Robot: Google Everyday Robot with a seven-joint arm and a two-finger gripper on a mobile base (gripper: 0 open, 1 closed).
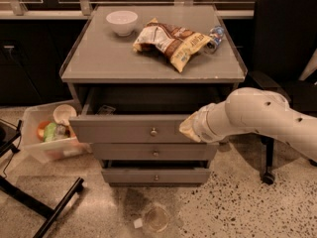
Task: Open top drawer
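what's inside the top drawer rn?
The top drawer is pulled partly out. One small unclear item shows near its left side; the rest lies in shadow under the cabinet top. The hand sits at the front's right end.

Grey top drawer [114, 129], pulled partly open, pincer [190, 128] at its right end

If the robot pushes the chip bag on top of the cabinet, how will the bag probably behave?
The chip bag looks crumpled and puffy, so it is probably light and floppy, and would likely deform rather than slide as one piece. It lies flat, so rolling seems unlikely. The pincer is at the right end of the top drawer front, away from it.
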